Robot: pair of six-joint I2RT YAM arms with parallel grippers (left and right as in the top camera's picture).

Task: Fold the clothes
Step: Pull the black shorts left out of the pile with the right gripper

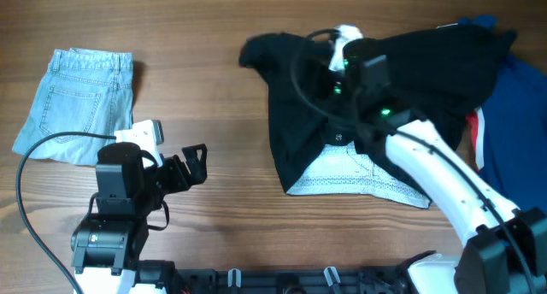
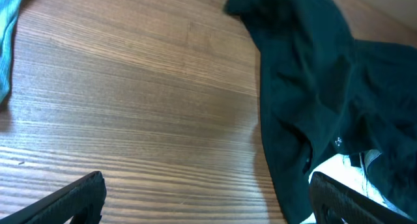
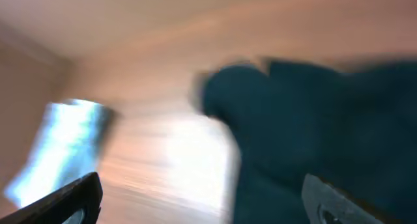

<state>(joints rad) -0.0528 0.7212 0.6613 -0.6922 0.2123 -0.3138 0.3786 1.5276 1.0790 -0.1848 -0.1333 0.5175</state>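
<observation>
Overhead, the left gripper (image 1: 195, 163) hangs over the desk (image 1: 222, 89) near the front edge, fingers spread apart and empty; the right gripper (image 3: 202, 188) sits above the black garment (image 1: 295, 140), its fingers apart too — though that wrist view is blurred. The garment lies crumpled right of centre, white mesh lining (image 1: 359, 181) showing at its near edge, denim shorts (image 1: 81, 102) folded far left.

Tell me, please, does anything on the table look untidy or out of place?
Yes. The black garment lies crumpled right of the middle, not spread flat. Its lower edge is turned over, so the white dotted lining shows. By contrast, the denim shorts at the left lie flat and folded.
</observation>
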